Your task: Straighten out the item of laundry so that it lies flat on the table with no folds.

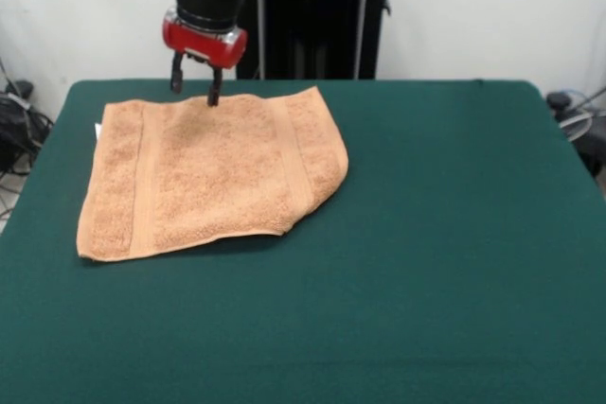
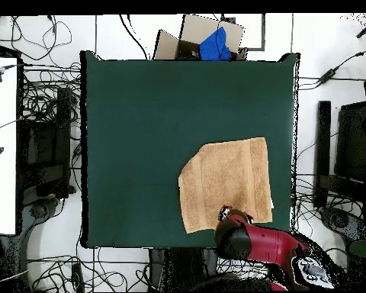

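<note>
One corner of the towel [image 1: 213, 172] stays folded under on the table [image 1: 445, 262]; the open, empty gripper [image 1: 194, 82], hovering over the towel's far edge, should pinch that corner and draw it outward.

- Illumination: bright and even in both views; no dim zones on the table [image 1: 445, 262].
- Source: diffuse, from above; no single lamp can be made out.
- Shadows: soft and short. A narrow dark band lies under the near edge of the towel [image 1: 204, 172] in the front view; a faint shadow falls on the cloth below the gripper [image 1: 195, 82].
- Glare: a small sheen on the red arm casing; the table surface is matte, without reflections.
- Focus: mild softness throughout the front view; terry texture is still readable.
- Distortion: table edges bow slightly in the front view; overhead lines look straight.
</note>
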Controlling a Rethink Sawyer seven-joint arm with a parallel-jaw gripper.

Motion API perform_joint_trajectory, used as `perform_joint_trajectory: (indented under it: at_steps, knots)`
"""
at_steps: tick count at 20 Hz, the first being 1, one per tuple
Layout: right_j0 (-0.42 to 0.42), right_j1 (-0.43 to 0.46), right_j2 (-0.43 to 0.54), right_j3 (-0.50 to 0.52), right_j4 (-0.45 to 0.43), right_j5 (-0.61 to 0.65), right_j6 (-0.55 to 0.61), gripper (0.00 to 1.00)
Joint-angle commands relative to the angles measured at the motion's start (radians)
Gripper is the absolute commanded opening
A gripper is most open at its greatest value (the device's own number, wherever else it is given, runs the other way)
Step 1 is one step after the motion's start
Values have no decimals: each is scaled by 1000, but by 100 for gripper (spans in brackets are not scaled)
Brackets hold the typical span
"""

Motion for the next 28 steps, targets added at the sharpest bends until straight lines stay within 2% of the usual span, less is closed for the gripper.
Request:
perform_joint_trajectory:
  at_steps: [1,10,28]
  knots:
    - [7,41,91,0,44,26,127,100]
    - [15,60,116,-6,71,19,148,100]
    - [53,53,184,-3,195,-6,184,100]
